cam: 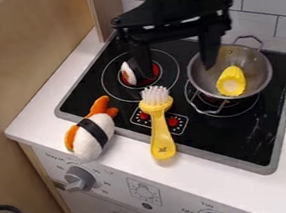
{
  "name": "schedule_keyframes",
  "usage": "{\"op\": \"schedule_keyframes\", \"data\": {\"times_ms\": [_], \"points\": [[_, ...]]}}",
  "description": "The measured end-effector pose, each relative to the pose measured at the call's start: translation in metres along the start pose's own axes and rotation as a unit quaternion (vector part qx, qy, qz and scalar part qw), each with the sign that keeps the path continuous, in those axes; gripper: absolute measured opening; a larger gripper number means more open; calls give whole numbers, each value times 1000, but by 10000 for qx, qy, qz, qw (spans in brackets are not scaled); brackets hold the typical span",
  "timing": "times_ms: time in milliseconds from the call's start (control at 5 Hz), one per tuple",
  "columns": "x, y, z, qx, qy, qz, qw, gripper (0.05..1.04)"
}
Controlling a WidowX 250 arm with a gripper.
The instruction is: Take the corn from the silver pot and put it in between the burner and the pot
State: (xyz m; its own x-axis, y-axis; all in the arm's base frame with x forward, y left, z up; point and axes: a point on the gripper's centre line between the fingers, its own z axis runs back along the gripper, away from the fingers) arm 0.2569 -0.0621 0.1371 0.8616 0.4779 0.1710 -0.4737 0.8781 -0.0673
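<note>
Hanging with fingers spread wide above the black stovetop (230,138), the pincer (178,71) has the yellow corn (232,81) on its camera-right side, lying inside the silver pot (258,65) near one fingertip.

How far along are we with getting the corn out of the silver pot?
Nothing looks done yet: the corn lies in the silver pot. The tool hangs open over the stove, holding nothing. Left: grip the corn, lift it out and set it between the red burner and the pot.
</note>
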Motion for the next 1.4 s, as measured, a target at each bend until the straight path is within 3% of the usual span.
{"op": "schedule_keyframes", "data": {"times_ms": [200,400,600,800,1400], "points": [[5,-23,-6,-20,-174,43,9998,1001],[15,-44,-12,-364,-474,-142,9981,1001],[20,-53,-15,-566,-621,-412,9956,1001],[24,-53,-17,-632,-754,-769,9922,1001],[25,-40,-38,-482,-978,-1258,9860,1001]]}}
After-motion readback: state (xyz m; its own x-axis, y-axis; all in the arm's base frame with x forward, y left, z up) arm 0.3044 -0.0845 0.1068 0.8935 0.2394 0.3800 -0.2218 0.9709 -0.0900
